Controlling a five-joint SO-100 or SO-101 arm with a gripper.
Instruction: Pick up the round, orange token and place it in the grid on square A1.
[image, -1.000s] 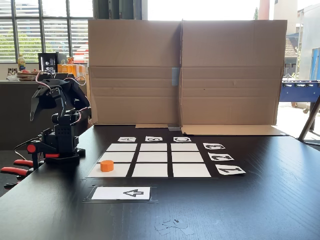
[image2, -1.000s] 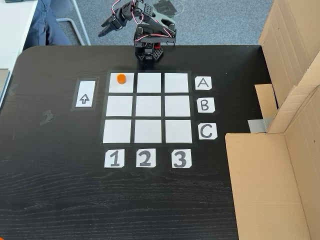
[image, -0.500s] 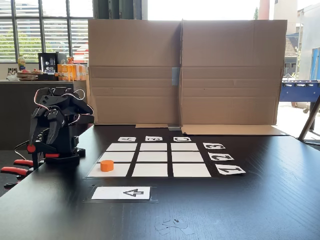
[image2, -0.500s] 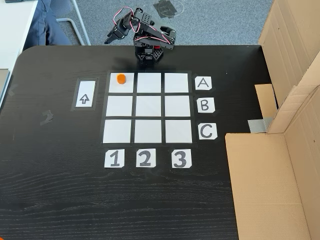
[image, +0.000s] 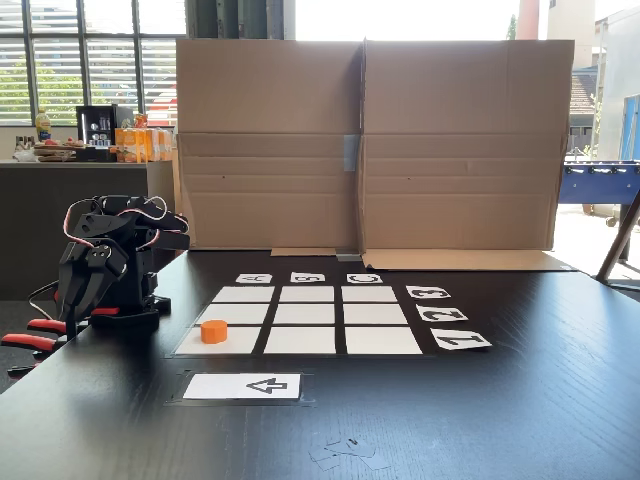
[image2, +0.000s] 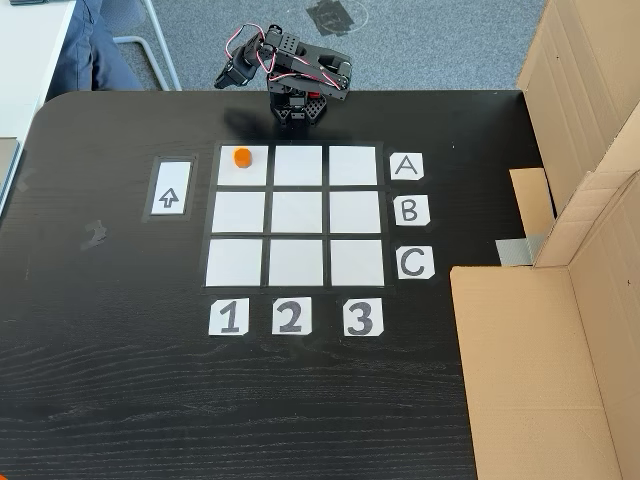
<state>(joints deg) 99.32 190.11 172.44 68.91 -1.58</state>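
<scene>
A black wood-grain table (image2: 120, 380) is set in a bright room w/ windows, and a tall folded cardboard screen (image: 370, 140) is stood along one edge. The grid (image2: 296, 215) is taped flat near the arm's base, w/ A B C cards on one side and 1 2 3 cards on another; a separate arrow card (image2: 170, 188) lies just beside it.

The token (image2: 241, 157) is seen resting on square A1 (image2: 243, 172), toward that square's arm-side edge, upright and apart from everything else. In the low fixed view it (image: 213, 331) shows as a short thick disc.

The gripper (image: 80, 300) is folded down beside the base, off the grid, nothing held; whether the jaws are spread or pressed together can't be told at this size.

Handling, as judged: token prob. light, rigid plastic, smooth-sided so some slip is possible. A hold is best taken across the curved side wall, approx. mid-height, fingers straddling the diameter from above.
</scene>
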